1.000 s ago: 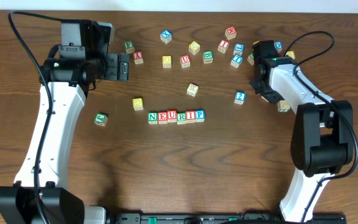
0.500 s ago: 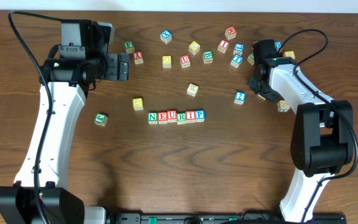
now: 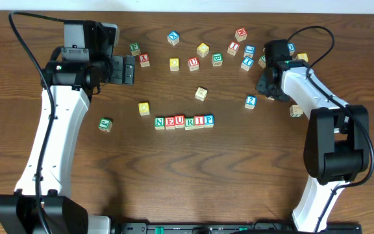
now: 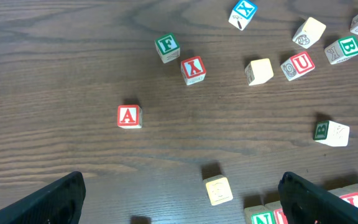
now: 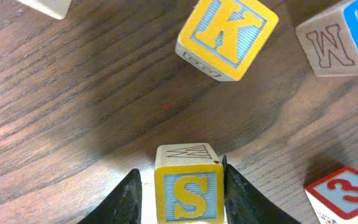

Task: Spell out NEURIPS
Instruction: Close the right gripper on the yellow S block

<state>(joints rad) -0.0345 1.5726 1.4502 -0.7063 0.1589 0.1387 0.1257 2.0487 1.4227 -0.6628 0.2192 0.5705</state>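
Row NEURIP [image 3: 184, 121] lies midway on the surface, long axis left to right, its P [image 3: 208, 120] end facing the right end effector [image 3: 265, 84], which has its jaws around the S cube [image 5: 190, 198], well apart from that end. That arm is nearer. Left end effector [image 3: 127, 69] hangs spread, empty. Only the right wrist view shows the S; only overhead shows the gap.

The right gripper [image 5: 181, 198], jaws around the S cube [image 5: 188, 186], has edged left and farther out.
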